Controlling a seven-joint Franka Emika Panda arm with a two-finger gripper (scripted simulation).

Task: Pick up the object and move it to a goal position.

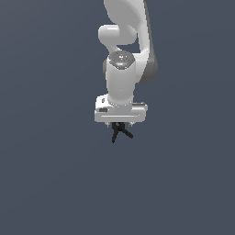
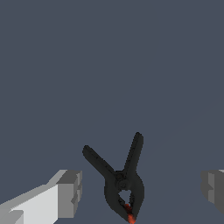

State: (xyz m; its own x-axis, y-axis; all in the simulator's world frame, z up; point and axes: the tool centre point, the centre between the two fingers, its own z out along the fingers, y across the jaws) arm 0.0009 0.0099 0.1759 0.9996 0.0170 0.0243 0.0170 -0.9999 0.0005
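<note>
The object is a black spring clamp [image 2: 114,176] with two spread handles and a red-orange tip. It lies on the dark grey floor. In the exterior view the clamp [image 1: 120,132] shows just under the white hand of the arm. My gripper [image 2: 141,191] is open, with one grey finger [image 2: 70,192] on each side of the clamp and wide gaps between them and it. In the exterior view the gripper [image 1: 120,125] is mostly hidden behind the hand. I cannot tell whether the fingers reach down to the clamp's level. No goal marker is in view.
The floor [image 1: 50,174] is a plain dark grey surface all around, with no other objects in view. The white arm [image 1: 121,55] rises above the hand toward the top of the exterior view.
</note>
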